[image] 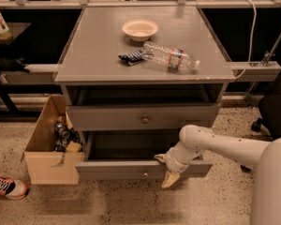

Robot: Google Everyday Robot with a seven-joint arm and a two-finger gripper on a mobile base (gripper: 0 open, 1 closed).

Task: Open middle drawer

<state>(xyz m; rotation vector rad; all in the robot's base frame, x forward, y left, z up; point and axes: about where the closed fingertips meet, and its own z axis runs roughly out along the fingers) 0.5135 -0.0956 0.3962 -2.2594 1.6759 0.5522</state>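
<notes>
Grey desk [98, 55] carries a bowl [139, 28] and bottle [171, 57]. We see the gripper [166, 171] at the pulled-out middle drawer [112, 170] front edge; its grip we cannot tell.

Middle drawer [112, 170]: open, pulled well out of the cabinet.
Wide grey flat front with a small round metal knob [145, 174] just beside the gripper [168, 175], which sits against the front's top edge. Dark interior is exposed just behind the gripper.
</notes>
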